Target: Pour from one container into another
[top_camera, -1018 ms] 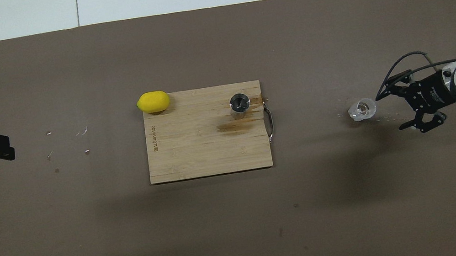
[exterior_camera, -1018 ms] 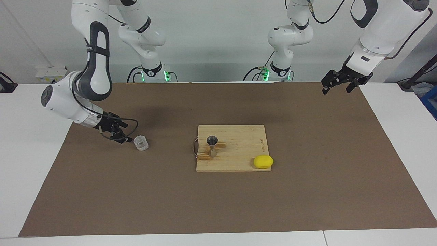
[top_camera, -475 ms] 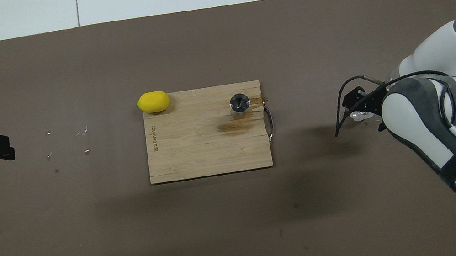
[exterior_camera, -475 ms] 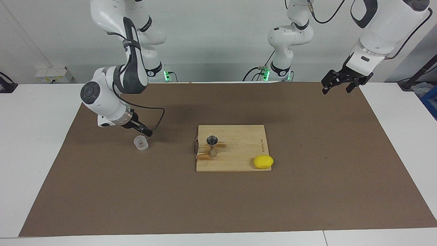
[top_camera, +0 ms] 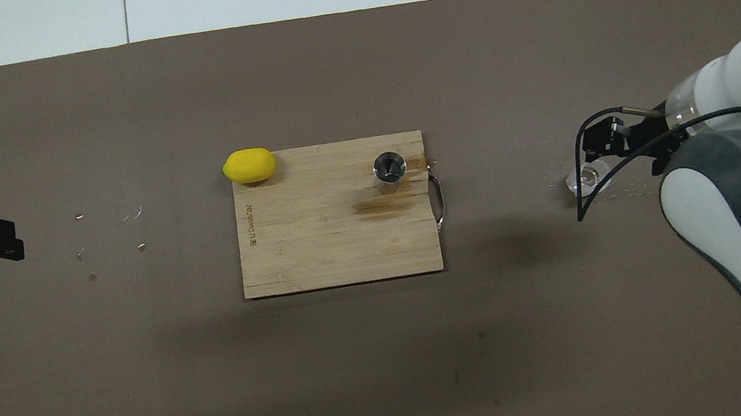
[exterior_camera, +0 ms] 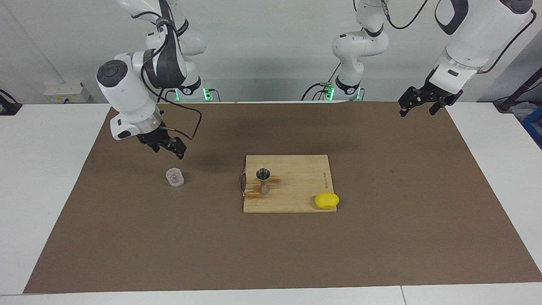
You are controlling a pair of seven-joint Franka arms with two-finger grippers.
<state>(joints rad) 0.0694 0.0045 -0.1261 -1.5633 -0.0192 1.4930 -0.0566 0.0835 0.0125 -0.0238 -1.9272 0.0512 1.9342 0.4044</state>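
Facing view – right claw (exterior_camera: 169, 146) empty, open, above textured glass tumbler (exterior_camera: 174, 177); hourglass steel jigger (exterior_camera: 263, 180) upright

White table (exterior_camera: 51, 178) carries a large brown mat (exterior_camera: 381, 237) that covers most of its top; a white margin shows at both ends and along the edge farthest from the robots. A seam (top_camera: 125, 12) runs across that white margin. Plain pale grey wall (exterior_camera: 271, 51) rises at the robots' end. A white socket box (exterior_camera: 63, 91) sits at the wall toward the right arm's end. Lighting even, soft shadows on mat.
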